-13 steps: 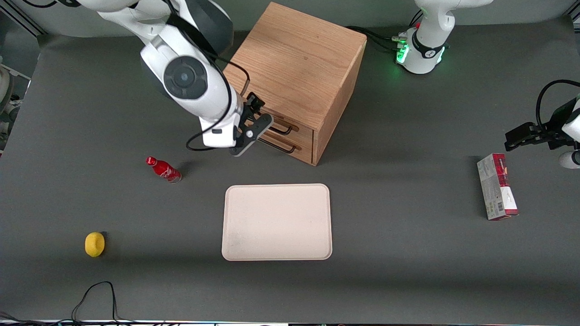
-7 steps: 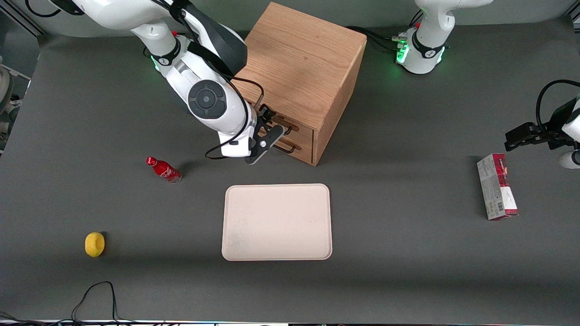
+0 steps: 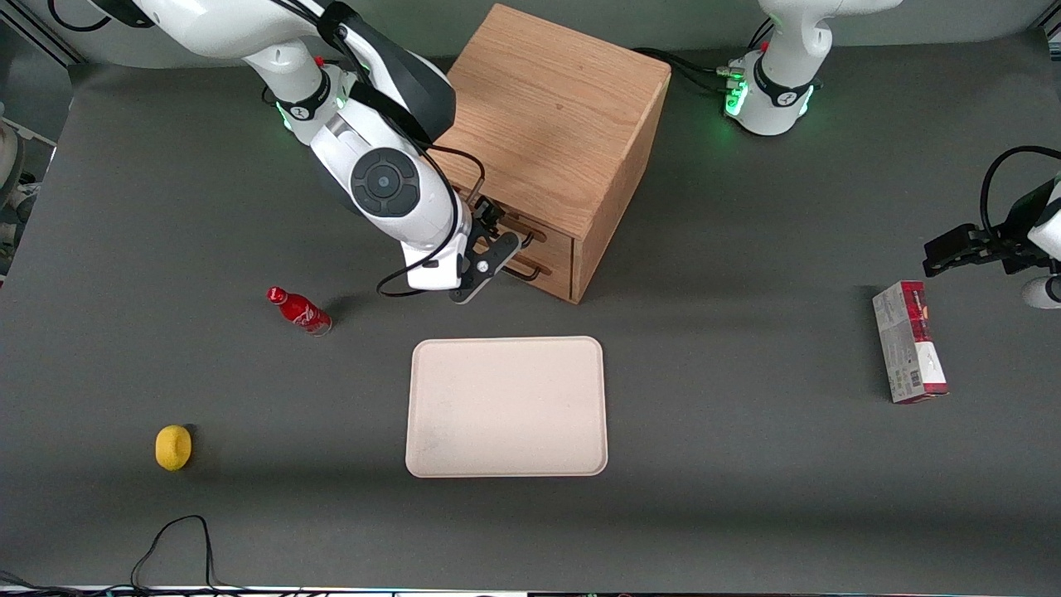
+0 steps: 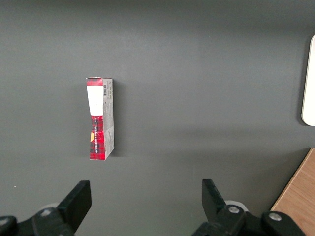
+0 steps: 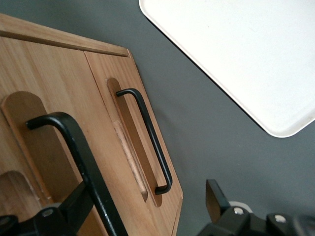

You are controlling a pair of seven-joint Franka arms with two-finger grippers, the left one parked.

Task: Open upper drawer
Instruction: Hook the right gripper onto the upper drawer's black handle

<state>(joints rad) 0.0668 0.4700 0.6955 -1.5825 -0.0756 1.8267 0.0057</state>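
Since a second ago the gripper (image 3: 497,236) has closed in on the upper drawer (image 3: 543,235); its fingers (image 5: 216,199) are spread, straddling the drawer's bar handle (image 5: 83,162), not yet clamped.

— Any print you can make out from your station?

— Nothing I can read. The red bottle (image 3: 298,309) carries a white script mark, but I can't spell it out. The red-and-white carton (image 3: 908,342) on the counter (image 3: 746,464) shows a barcode panel (image 4: 95,82) at one end, digits illegible.

— And near the gripper?

— My gripper (image 3: 491,249) sits in front of the cabinet (image 3: 547,124), at the upper drawer (image 3: 554,240). No lettering on the wood, the handles or the tray (image 3: 506,406).
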